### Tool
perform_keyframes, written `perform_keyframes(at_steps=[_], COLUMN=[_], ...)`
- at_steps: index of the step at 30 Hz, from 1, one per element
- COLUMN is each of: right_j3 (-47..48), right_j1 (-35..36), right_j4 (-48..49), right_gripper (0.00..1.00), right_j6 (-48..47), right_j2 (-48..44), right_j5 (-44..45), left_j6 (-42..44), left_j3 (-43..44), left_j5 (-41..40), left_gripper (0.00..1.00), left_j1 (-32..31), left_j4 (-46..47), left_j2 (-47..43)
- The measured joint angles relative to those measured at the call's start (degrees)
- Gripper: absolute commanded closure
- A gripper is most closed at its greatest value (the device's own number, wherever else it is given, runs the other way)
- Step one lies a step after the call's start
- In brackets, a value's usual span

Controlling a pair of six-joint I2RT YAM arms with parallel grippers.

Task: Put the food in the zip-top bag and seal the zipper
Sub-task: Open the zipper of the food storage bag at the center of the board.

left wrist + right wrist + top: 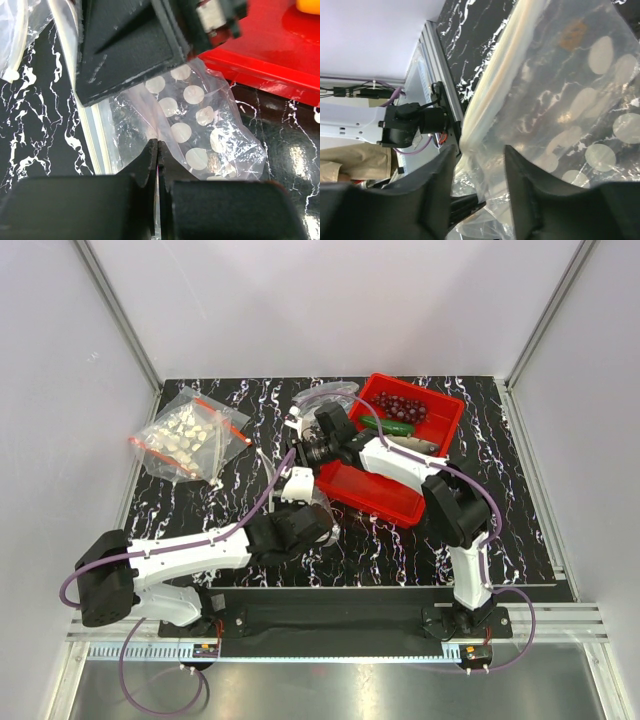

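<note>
Pinches a fold of the dotted zip-top bag (200,125) in the left fingers (154,152), pressed tight together with clear film caught at their tips. Has that bag crumpled at mid-tabletop (200,520), just beside the near left edge of a shallow red tray (375,495), on black marbled surface. Straddles the bag's thick pale rim with the right fingers (452,159), set partly apart, the rim running in between them; cannot tell whether either pad presses the plastic. Brings both arms together over the same bag, the right from the far side, the left from the near side. Has the dark red grape bunch (400,405), the green cucumber (395,427) and the grey fish (418,445) lying together in the same red tray (450,405), toward its far end, the fish partly hidden by the right arm. Shows the orange-yellow fruit (307,5) only as a sliver at the top edge of the left wrist view, on red plastic. Has 1 clear bag (190,435) of pale pieces at the far left, well apart from both arms.
</note>
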Motion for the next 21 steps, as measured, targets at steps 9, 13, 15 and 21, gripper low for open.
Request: perform_keyframes(at_steps=[9,13,15,21], right_j3=[0.4,0.4,0.4,0.0], right_j1=[0.0,0.0,0.0,0.0], right_j4=[-1.1,-1.1,-1.1,-0.9], right_gripper=[1.00,1.00,1.00,1.00], right_j6=[-0.8,-1.1,-1.3,-1.8], right_j2=[0.5,0.5,0.5,0.4], right_j5=[1.1,2.6,3.2,4.0], left_j6=[0.8,0.9,1.0,-0.2], left_j3=[0.0,-0.1,-0.1,0.7], left_j5=[0.4,2.5,3.6,5.7], left_gripper=[0.73,0.51,0.44,0.33], left_j1=[-0.5,-0.5,-0.6,0.1], left_j4=[0.4,-0.2,-0.5,-4.4], left_j2=[-0.3,-4.6,-8.3,-20.4])
